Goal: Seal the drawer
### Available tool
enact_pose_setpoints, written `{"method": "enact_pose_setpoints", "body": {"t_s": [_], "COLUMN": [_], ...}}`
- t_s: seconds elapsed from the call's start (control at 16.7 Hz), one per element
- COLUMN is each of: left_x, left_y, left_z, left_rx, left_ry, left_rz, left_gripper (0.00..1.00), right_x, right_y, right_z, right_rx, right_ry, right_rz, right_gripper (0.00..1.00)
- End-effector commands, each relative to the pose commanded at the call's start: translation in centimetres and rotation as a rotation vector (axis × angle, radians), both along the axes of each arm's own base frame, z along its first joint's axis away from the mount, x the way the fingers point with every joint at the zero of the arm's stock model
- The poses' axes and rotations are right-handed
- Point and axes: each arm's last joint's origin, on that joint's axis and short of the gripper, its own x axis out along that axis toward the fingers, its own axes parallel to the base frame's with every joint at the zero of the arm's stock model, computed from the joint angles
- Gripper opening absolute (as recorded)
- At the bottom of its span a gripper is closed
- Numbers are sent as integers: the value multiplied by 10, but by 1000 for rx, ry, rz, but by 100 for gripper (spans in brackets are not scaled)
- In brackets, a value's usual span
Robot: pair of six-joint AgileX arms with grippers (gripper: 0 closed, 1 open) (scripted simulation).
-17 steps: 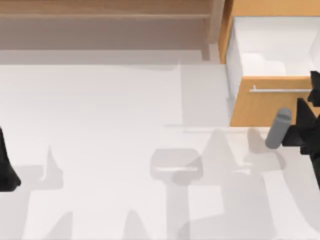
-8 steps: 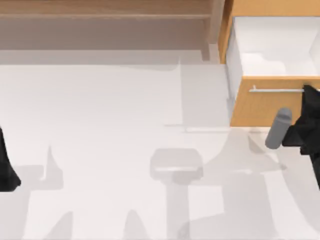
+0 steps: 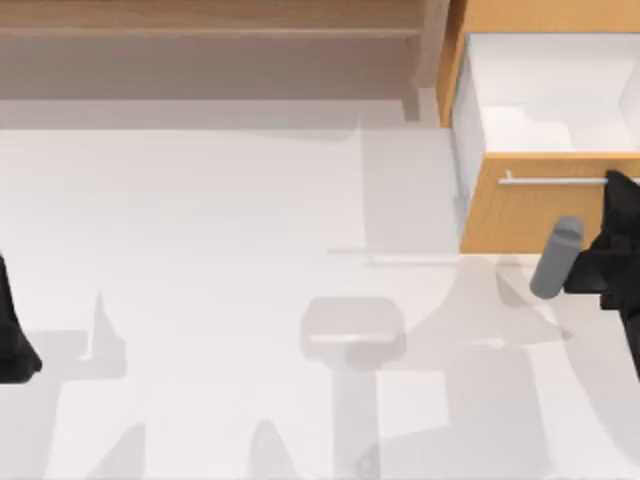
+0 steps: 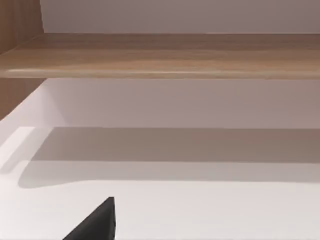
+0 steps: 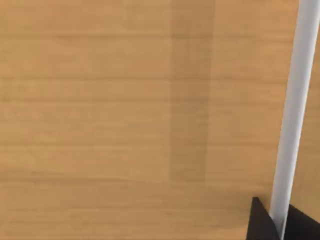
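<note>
Left of drawer [image 3: 530, 215], wooden shelf [image 3: 210, 20]

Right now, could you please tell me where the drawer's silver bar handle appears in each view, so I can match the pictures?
Top view: the handle runs level across the orange-tan front panel at the right, its right end meeting the right tool.
Left wrist view: not in it; the pale wooden shelf is there.
Right wrist view: the handle stands as a pale bar before the panel.
Shared landmark: the front panel, in the top and right wrist views.
</note>
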Motion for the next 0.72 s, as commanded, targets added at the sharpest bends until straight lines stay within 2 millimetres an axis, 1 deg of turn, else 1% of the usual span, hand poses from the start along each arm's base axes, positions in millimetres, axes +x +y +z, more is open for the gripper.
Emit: {"method": "enact_pose_setpoints", "body": {"t_s": [0.06,0.18,0.54,0.72], "left_x": [0,0,0,0], "left_y": [0,0,0,0], "left_z": [0,0,0,0], "left_rx": [0,0,0,0], "left_ry": [0,0,0,0], "left_rz": [0,0,0,0], "left_gripper": [100,100,100,100], "right_x": [1,9,52,63], "right_y": [0,1,0,-1], "right_z": [0,1,-1,0], "right_rx": [0,2,-1,0], "right_ry": [-1,-6,1,0], "right_rz": [0,1,-2,0], "right_gripper": [0,0,0,0]}}
